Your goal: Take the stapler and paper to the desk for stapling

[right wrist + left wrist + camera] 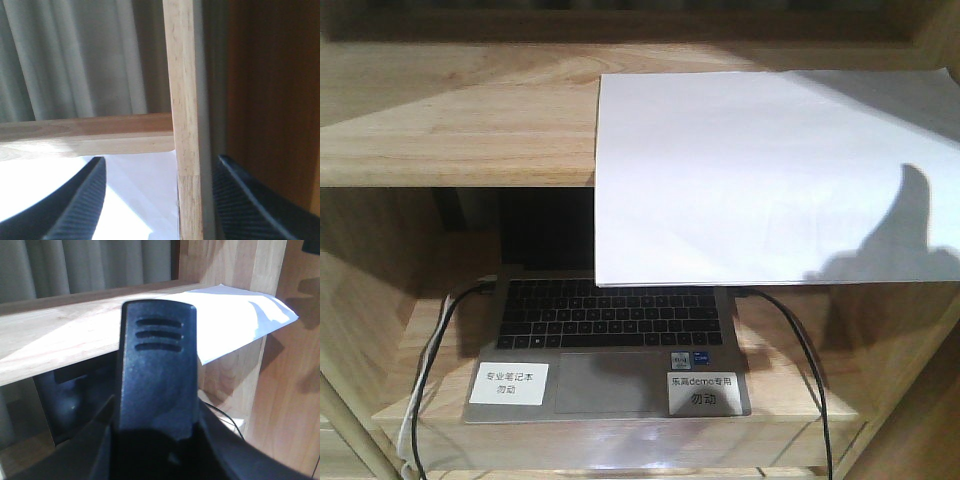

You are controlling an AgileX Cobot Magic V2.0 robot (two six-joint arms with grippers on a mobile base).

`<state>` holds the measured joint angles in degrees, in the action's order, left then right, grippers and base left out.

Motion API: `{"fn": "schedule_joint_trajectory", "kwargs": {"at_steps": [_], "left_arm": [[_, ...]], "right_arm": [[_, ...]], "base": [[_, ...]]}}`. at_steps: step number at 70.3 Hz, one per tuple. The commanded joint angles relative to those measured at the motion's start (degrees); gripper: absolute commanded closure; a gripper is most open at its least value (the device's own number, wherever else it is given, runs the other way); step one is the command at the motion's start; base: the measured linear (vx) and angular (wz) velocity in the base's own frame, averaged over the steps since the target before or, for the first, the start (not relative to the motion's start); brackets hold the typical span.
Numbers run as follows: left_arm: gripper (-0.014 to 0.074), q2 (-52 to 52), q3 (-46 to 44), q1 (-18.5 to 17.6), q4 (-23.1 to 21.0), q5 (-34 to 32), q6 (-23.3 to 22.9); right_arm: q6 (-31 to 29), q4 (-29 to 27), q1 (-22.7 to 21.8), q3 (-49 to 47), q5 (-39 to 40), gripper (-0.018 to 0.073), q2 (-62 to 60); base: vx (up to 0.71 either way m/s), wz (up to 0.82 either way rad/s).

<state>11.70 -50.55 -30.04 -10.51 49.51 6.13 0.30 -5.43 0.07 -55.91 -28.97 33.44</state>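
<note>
Paper [760, 170] above laptop [610, 350] labelled "勿动"

Right end effector [160, 160] spread apart, wooden post [182, 90] and paper [135, 190] ahead.

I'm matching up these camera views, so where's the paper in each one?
Front: upper right, the paper overhanging the shelf edge.
Left wrist: upper right, overhanging the same edge.
Right wrist: bottom left, below a wooden rail.
Shared landmark: the shelf under the paper.
</note>
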Motion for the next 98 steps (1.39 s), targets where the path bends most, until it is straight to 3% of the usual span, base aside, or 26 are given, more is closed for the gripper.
{"fn": "schedule_joint_trajectory", "kwargs": {"at_steps": [1, 98], "left_arm": [[0.0603, 0.82, -1.22, -0.30, -1.08, -6.97, 0.01], [0.0603, 0.82, -1.22, -0.30, -1.08, -6.60, -0.10]], "right_arm": [[-0.30, -0.06, -0.07, -1.61, 4.08, 0.0122, 0.67], [-0.30, -0.06, -0.07, -1.61, 4.08, 0.0122, 0.67]], "base": [[0.00, 0.00], [0.00, 0.00]]}}
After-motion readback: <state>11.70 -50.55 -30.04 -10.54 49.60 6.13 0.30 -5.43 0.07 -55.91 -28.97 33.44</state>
